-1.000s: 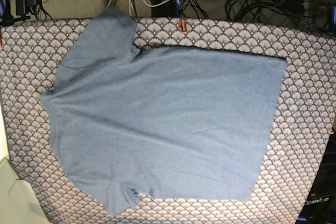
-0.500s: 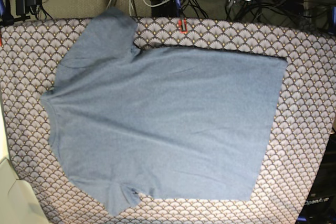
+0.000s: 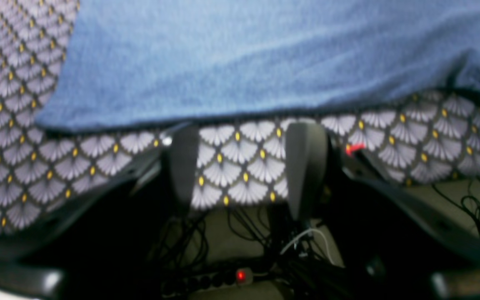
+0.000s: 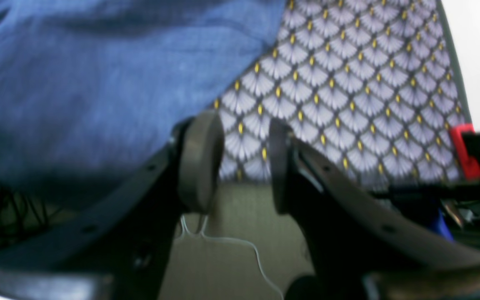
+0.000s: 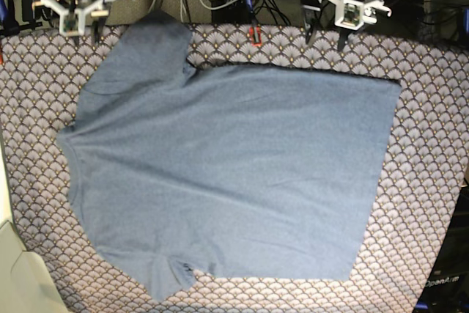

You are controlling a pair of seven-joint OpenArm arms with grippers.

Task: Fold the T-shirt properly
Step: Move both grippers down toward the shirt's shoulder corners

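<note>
Hovering open-jawed: both grippers (image 5: pixel 325 38) (image 5: pixel 86 32) beside T-shirt (image 5: pixel 234 166).

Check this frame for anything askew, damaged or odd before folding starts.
Nothing looks damaged. The T-shirt lies spread on the table covering, with both sleeves spread out. Both the left gripper and right gripper hover open near the table's far edge, touching nothing.
</note>
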